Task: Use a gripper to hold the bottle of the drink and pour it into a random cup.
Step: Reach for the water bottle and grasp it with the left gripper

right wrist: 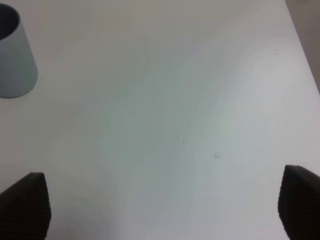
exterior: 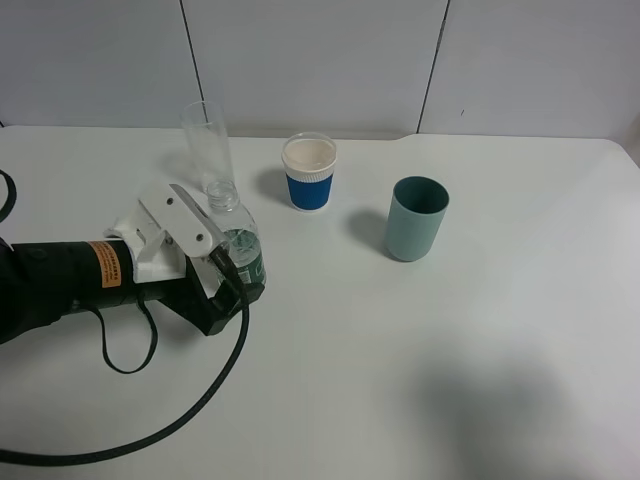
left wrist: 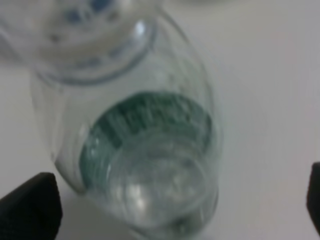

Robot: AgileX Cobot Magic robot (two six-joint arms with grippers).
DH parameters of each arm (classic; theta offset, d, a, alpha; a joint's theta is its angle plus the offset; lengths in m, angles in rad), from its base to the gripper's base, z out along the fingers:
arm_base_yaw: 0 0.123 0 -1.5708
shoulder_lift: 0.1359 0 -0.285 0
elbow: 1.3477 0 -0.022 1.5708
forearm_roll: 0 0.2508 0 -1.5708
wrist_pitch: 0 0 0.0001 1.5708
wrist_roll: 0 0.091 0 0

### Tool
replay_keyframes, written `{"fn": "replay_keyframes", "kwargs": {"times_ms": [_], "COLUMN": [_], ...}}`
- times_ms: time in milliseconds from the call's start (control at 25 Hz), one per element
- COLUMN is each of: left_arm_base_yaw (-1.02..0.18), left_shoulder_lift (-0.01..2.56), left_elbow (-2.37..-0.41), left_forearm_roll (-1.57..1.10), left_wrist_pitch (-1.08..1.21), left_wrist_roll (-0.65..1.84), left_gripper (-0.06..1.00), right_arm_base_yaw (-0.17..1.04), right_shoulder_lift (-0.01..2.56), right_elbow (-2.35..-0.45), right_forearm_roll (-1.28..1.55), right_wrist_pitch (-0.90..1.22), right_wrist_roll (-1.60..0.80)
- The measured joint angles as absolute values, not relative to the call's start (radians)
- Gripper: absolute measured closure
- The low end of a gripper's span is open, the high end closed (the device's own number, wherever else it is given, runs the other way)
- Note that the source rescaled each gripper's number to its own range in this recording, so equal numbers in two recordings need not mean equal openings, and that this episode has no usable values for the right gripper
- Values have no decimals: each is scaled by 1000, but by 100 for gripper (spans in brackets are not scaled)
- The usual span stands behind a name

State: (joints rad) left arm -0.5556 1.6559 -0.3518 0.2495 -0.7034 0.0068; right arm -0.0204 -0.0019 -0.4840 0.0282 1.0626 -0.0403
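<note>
Clear plastic with a dark green label, the bottle of the drink [exterior: 238, 235] stood upright on the white table [exterior: 450, 350], toward the left side of the exterior view, its narrow neck uncapped and clear liquid inside. The left gripper [exterior: 232, 268] had its jaws spread wide with the bottle between them. In the left wrist view the bottle [left wrist: 150, 150] filled the middle, blurred and very close, while the black fingertips [left wrist: 30, 205] sat far out at the corners with bare table showing between them and the plastic, so nothing was clasped. A white bracket [exterior: 180, 225] and an orange label [exterior: 104, 264] marked the arm, and a black cable [exterior: 200, 400] looped across the table in front of it.

Just behind the bottle, near its neck, rose the cup [exterior: 207, 145], a tall clear glass with straight sides. Farther right stood a white paper cup with a blue sleeve [exterior: 309, 172], and beyond it, well apart, a teal-green plastic cup [exterior: 416, 218].

The right gripper [right wrist: 162, 205] hung over bare table [right wrist: 175, 100], its jaws released and holding nothing, with the teal-green cup [right wrist: 15, 50] at the edge of its view.
</note>
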Motion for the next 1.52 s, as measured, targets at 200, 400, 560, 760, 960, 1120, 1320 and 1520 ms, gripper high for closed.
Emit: {"fn": "replay_keyframes", "kwargs": {"times_ms": [200,400,560,760,960,1120,1320,1520], "left_arm_base_yaw": [-519,-517,-517,-517,-517,-517,-517,-517], "left_shoulder_lift": [1750,1797,1814,1830,1882,1924,1935,1940], "left_elbow": [-352,-351,-351,-351,-351,-361,-393,-406], "left_forearm_roll": [217,216,213,210,225,226,227,232], "left_wrist_pitch": [-886,-945,-966,-1012,-1061,-1085,-1093,-1099], "left_wrist_roll": [-13,-16,-16,-16,-21,-22,-22,-23], "left_gripper": [-6,-6,-6,-6,-6,-6,-6,31], "right_arm_base_yaw": [-20,-20,-20,-20,-20,-20,-20,-20], "right_shoulder_lift": [-2,-2,-2,-2,-2,-2,-2,-2], "right_elbow": [-484,-484,-484,-484,-484,-484,-484,-484], "right_forearm_roll": [28,28,28,28,28,28,28,28], "right_wrist_pitch": [1063,1063,1063,1063,1063,1063,1063,1063], "right_wrist_roll": [-40,-40,-40,-40,-40,-40,-40,-40]}}
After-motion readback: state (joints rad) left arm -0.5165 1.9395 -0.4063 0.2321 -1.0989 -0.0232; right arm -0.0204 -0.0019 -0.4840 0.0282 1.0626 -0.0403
